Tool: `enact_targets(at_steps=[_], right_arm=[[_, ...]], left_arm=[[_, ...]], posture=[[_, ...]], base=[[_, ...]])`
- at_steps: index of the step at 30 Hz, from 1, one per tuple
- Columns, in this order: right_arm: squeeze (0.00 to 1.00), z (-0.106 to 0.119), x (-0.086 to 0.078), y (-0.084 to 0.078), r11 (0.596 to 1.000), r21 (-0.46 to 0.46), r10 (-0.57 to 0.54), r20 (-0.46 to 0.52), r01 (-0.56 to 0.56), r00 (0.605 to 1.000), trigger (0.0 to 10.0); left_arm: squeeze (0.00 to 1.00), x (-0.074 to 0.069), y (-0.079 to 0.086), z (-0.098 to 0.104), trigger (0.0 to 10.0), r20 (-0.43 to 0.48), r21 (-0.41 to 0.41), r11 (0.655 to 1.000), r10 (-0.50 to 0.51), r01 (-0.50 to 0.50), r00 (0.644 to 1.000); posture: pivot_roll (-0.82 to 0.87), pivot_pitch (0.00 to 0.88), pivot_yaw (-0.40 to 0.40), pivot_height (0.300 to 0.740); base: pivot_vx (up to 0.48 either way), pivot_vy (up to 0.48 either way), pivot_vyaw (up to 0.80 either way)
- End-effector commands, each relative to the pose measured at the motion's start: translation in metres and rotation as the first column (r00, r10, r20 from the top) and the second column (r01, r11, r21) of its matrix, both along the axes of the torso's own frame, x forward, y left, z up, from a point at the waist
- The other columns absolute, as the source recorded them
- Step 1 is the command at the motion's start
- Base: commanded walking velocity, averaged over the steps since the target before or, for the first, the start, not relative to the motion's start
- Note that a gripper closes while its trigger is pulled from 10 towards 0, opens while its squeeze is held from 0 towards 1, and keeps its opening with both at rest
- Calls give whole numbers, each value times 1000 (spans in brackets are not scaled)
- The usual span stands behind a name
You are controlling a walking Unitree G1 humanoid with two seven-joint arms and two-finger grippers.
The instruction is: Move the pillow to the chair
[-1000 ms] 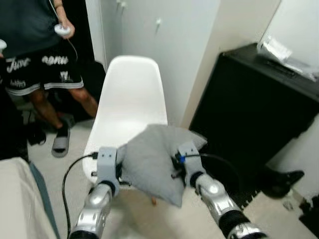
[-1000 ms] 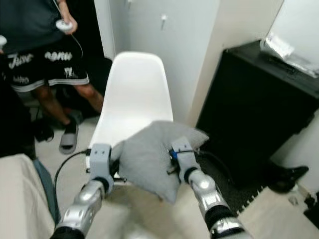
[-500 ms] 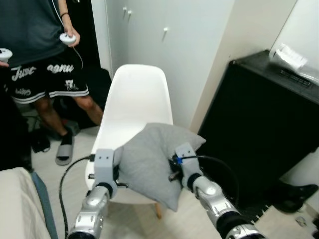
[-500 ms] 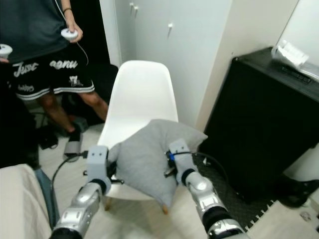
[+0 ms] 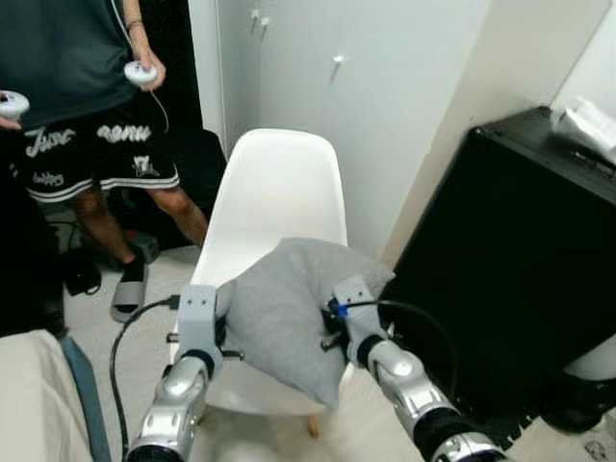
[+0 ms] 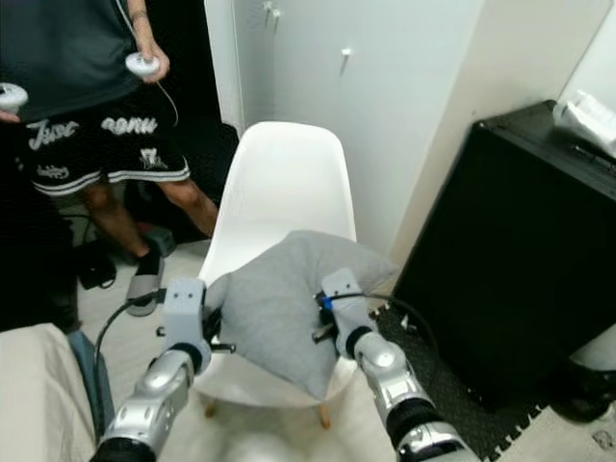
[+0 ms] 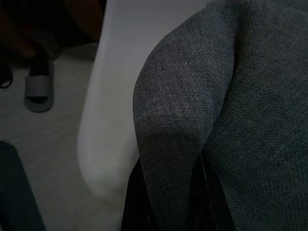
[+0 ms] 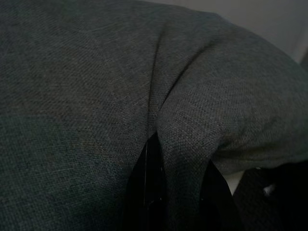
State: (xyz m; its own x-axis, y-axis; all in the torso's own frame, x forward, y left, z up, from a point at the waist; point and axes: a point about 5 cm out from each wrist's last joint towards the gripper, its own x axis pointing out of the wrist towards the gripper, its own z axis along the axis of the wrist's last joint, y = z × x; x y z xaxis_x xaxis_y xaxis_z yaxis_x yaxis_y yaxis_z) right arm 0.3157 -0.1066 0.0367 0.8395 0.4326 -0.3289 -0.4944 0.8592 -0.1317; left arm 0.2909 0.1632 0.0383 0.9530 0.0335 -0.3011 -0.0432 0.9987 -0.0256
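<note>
Grey fabric pillow [image 5: 279, 308], creased, tilted, over white moulded chair [image 5: 274, 207] seat, upright against wall

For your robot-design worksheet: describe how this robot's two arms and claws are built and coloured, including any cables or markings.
Both arms are shiny silver segmented tubes with black joint bands. Each wrist ends in a boxy grey block. A black cable loops from the left wrist block; another black cable arcs from the right wrist block, which carries a small blue part. The left claw and right claw have long, slim black fingers.
</note>
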Motion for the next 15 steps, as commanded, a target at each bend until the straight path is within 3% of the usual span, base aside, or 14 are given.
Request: enact_targets(at_steps=[1, 11, 15], right_arm=[[0, -3, -2, -7, 999, -35, 5, -4, -5, 1000, 10000], [0, -4, -3, -8, 999, -42, 12, -5, -12, 1000, 10000], [0, -5, -4, -8, 999, -42, 10, -7, -10, 1000, 10000]], left_arm=[[0, 3, 1, 6, 10000, 42, -7, 1000, 25, -25, 999], [0, 3, 0, 7, 10000, 43, -12, 1000, 18, -17, 999], [0, 4, 0, 5, 10000, 27, -14, 1000, 20, -20, 999]], posture=[[-11, 74, -81, 740], [-21, 76, -72, 740], [-19, 76, -71, 740]], base=[[285, 0, 0], [286, 0, 0], [0, 0, 0]])
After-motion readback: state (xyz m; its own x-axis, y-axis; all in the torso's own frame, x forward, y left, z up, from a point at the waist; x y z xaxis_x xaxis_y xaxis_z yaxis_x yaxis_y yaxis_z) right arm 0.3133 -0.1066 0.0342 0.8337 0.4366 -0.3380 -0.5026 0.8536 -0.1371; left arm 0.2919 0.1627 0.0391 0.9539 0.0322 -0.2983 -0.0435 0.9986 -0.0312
